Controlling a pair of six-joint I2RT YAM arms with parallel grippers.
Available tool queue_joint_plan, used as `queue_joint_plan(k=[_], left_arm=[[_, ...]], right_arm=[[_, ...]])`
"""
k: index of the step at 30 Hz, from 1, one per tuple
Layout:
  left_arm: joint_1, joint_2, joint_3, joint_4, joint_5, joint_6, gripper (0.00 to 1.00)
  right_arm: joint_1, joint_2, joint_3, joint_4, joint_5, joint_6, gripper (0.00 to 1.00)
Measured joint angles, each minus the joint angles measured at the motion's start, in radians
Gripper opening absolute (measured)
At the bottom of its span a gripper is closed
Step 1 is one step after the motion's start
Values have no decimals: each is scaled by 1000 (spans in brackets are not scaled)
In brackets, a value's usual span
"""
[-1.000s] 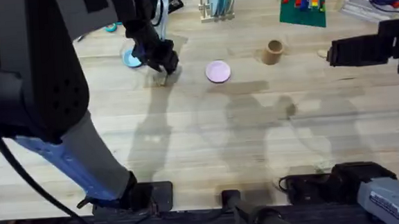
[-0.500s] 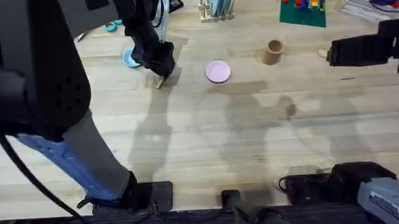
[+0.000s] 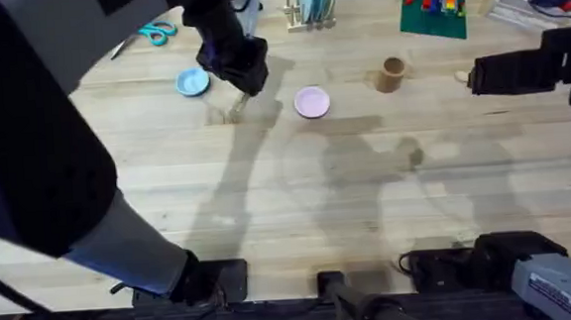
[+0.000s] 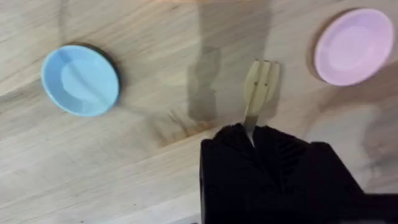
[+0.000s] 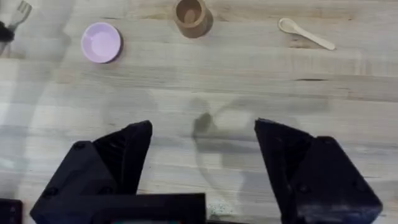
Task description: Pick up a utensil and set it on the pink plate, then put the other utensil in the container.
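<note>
The left gripper [image 3: 236, 76] is raised above the pale wooden table [image 3: 347, 196], between the small round light blue plate [image 3: 192, 82] and the small round pale pink plate [image 3: 312, 102], and it is clamped on the handle of the small light wooden fork [image 4: 258, 87], whose short tines stick out past the black fingertips. In the left wrist view the fork hangs clear of the tabletop, with its shadow on the wood beside it, the blue plate off to one side and the pink plate [image 4: 353, 46] off to the other; the fork touches neither. The pink plate lies bare, near the middle of the far half of the table. The small tan-brown cylindrical cup [image 3: 391, 73] stands upright to the right of the pink plate, apart from it. The small pale wooden spoon [image 5: 305, 33] lies flat on the table just beyond the cup on its right, not touching it. The right gripper [image 5: 202, 146] hovers over bare table with its two black fingers spread wide and holding nothing.
</note>
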Motion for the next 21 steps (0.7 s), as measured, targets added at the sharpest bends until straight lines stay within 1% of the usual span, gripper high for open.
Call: queue_joint_plan(k=[3,5,9,13,17,21], left_arm=[[-51,-4,0,-16,0,-10,41],[-89,-2,0,-7,0,-18,41],[-169,-2,0,55,1,-44,41],[-236,-2,0,124,2,-75,41],[-276,-2,0,157,12,-100,41],[-282,10,0,165,25,-115,41]], right_arm=[[0,0,0,0,0,0,993],[0,0,0,0,0,0,994],[0,0,0,0,0,0,995],[0,0,0,0,0,0,995],[0,0,0,0,0,0,995],[0,0,0,0,0,0,995]])
